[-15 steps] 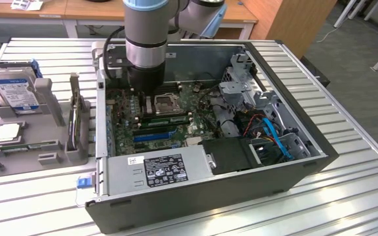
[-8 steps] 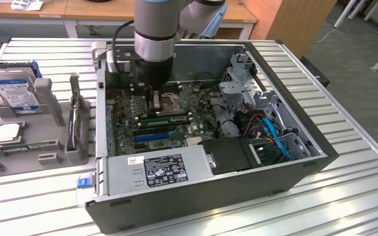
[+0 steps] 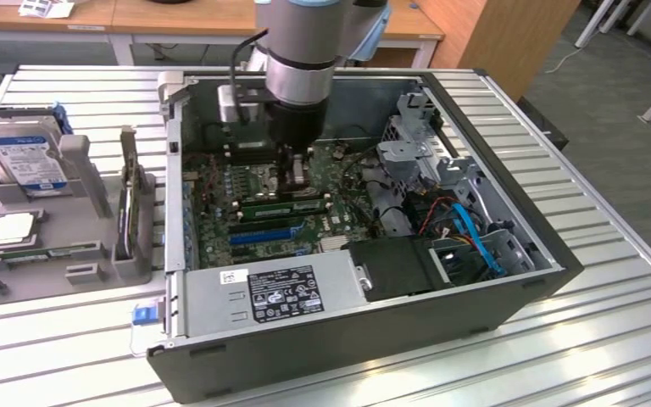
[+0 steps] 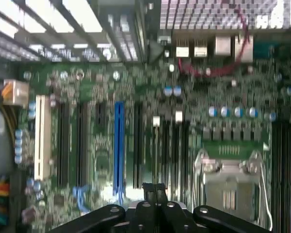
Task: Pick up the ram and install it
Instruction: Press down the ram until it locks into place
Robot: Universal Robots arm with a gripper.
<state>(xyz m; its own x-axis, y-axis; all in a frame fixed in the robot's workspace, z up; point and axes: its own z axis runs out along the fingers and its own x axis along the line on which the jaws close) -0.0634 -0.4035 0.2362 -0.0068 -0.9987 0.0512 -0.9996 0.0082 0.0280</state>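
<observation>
**Closed claw inside the computer case, just over the ram**

The ram [image 3: 284,204] is a long green stick that lies along the black slots of the motherboard [image 3: 218,191], in the middle of the exterior frame. It seems to sit in a slot, but I cannot tell if it is pushed fully in. The gripper [image 3: 301,185] hangs straight down from the arm and is just above the ram, near its middle in the frame. Whether it touches the stick is not clear. In the wrist view the two fingers [image 4: 148,190] are pressed together, with nothing between them.

The motherboard is at the bottom of an open computer case [image 3: 529,280], which lies on its side on a ribbed metal table [image 3: 620,339]. In the lower part of the case there is a grey power supply [image 3: 269,292] with a black label. On the right side of the case blue and orange cables [image 3: 473,237] go between metal brackets. The wrist view looks over the board: a blue slot [image 4: 118,145] between black ones, and a metal CPU socket [image 4: 230,179].

At the left of the exterior frame, outside the case, a grey holder [image 3: 88,174] stands on the table. In it a hard drive [image 3: 26,157] with a blue label stands upright, and a square silver CPU chip [image 3: 14,229] lies flat in a pocket below it.
</observation>
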